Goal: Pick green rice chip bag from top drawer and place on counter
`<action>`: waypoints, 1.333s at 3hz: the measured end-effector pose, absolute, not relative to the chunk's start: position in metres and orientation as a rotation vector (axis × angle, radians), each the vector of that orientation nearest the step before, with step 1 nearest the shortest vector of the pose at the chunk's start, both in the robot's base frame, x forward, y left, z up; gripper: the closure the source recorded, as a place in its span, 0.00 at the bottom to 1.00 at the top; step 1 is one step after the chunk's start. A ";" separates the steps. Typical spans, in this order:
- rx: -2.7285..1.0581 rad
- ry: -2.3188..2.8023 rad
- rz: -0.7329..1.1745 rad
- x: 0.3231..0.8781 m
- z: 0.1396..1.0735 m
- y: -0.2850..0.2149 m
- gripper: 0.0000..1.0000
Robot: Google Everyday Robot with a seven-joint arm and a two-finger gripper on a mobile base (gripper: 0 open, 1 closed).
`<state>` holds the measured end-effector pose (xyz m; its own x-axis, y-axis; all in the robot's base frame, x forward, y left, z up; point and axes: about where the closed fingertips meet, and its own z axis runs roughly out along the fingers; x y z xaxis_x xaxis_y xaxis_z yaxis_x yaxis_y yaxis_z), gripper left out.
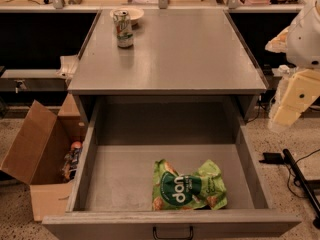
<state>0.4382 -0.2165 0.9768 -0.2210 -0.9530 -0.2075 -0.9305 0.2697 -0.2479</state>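
We see the drawer [93, 149] pulled fully out from under the front edge of the counter [175, 54]. The bag [189, 186] lies flat on its floor, close to the front panel and a little to the right of the middle. Nothing touches it. The gripper [292, 101] hangs outside the table, just beyond the right edge and near the front right corner, well above the height of the counter top. It is fully open, and it holds nothing that we can see. From the gripper, the bag lies to the left, lower, and more toward the front, with the right wall of the drawer between them. We judge that the coming move must first go across over this wall and then go down into the drawer. The long axis of the bag runs nearly parallel to the front panel, from left to right. Its white letters look upside down to us, so we think its top points to the front. The can [123, 29] stands near the back left corner of the counter, well apart from all this.
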 end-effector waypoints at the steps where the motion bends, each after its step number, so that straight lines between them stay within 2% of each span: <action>1: -1.723 2.228 -0.101 0.438 0.977 -0.216 0.00; 2: -1.812 2.206 -0.061 0.437 0.947 -0.196 0.00; 4: -1.992 2.178 0.194 0.449 0.772 -0.180 0.00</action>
<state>0.4491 -0.1798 0.7724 -0.0837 -0.9714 -0.2223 -0.9954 0.0921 -0.0274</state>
